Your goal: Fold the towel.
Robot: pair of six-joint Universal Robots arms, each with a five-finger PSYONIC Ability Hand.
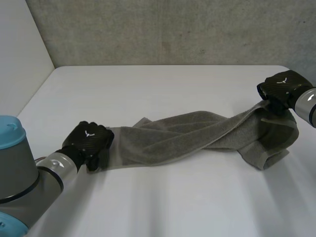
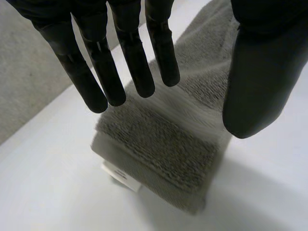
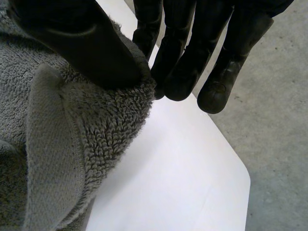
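The right hand pinches the right end of the towel between thumb and fingers, holding that end a little above the white surface. The left hand is over the towel's left end, with fingers straight and away from the thumb.

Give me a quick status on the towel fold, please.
Left hand open over one end of grey towel. Right hand pinching the other end. Towel stretched between, twisted. Nothing in the way.

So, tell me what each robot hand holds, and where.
The right robot hand pinches the towel by one end's edge; left robot hand, fingers straight over the other end, grips nothing.
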